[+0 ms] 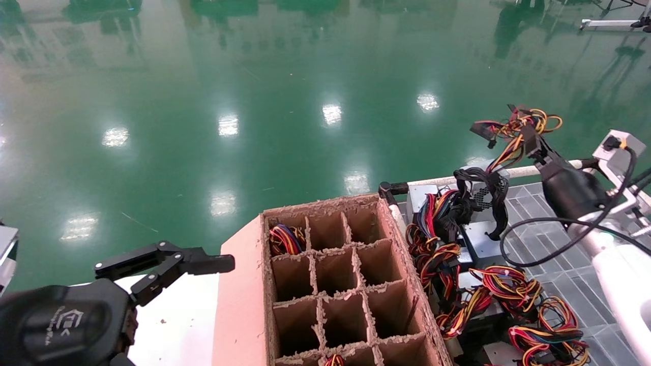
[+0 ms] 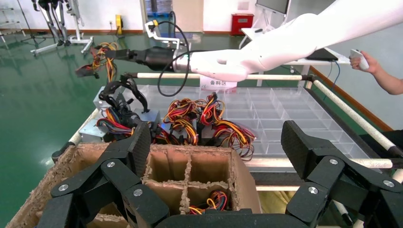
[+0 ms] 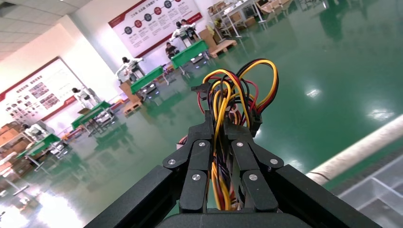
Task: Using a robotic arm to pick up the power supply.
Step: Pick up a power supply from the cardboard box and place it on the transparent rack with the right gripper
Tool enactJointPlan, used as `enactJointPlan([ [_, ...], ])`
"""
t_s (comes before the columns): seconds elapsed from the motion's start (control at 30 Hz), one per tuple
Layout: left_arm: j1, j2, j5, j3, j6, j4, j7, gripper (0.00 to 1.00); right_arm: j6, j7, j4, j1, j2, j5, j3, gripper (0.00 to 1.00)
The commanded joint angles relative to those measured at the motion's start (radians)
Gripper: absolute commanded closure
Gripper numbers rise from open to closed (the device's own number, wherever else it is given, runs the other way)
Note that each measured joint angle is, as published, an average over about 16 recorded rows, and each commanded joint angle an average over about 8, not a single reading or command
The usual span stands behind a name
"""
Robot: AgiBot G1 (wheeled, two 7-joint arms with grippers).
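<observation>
My right gripper (image 1: 529, 136) pinched the power supply's wires (image 1: 524, 122), lifting; next I needed its box clear; left gripper (image 1: 168, 264) idled, fingers wide.

Two claws, one divided carton (image 1: 244, 300), one clear tray (image 1: 585, 284), several wired supplies (image 1: 478, 239).

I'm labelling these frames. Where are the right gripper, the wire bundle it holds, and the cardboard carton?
right gripper (image 1: 530, 138), head view, at its tip.
wire bundle (image 3: 227, 97), right wrist view, yellow loop.
cardboard carton (image 1: 243, 300), head view, outer left wall.
</observation>
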Motion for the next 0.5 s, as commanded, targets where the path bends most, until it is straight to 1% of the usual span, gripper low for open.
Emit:
enactJointPlan([
  [0.03, 0.000, 0.000, 0.000, 0.000, 0.000, 0.000, 0.000, 0.00, -0.003, 0.000, -0.002, -0.006, 0.009, 0.001, 0.001, 1.00],
  [0.5, 0.000, 0.000, 0.000, 0.000, 0.000, 0.000, 0.000, 0.00, -0.021, 0.003, -0.010, -0.056, 0.082, -0.015, -0.010, 1.00],
])
